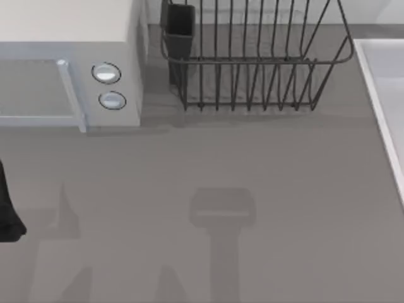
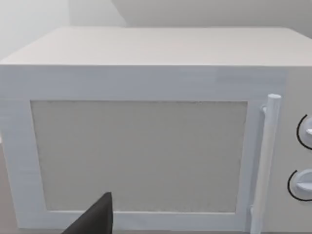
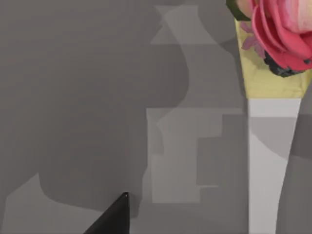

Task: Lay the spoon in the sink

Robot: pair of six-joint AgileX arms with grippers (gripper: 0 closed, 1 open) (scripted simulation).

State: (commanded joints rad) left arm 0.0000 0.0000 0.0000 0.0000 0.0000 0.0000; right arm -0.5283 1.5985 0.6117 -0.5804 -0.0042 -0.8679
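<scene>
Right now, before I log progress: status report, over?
Left arm at table's left edge, facing microwave. Right gripper over table, flower near, spoon not yet in sink. Wire rack beside sink.

Left arm (image 1: 7, 211): a dark part of it sits at the table's left edge in the top view, low over the surface. Left wrist view: one dark fingertip (image 2: 95, 217) of the left gripper juts up. Right wrist view: one dark fingertip (image 3: 114, 217) of the right gripper, hanging above the tabletop.
</scene>
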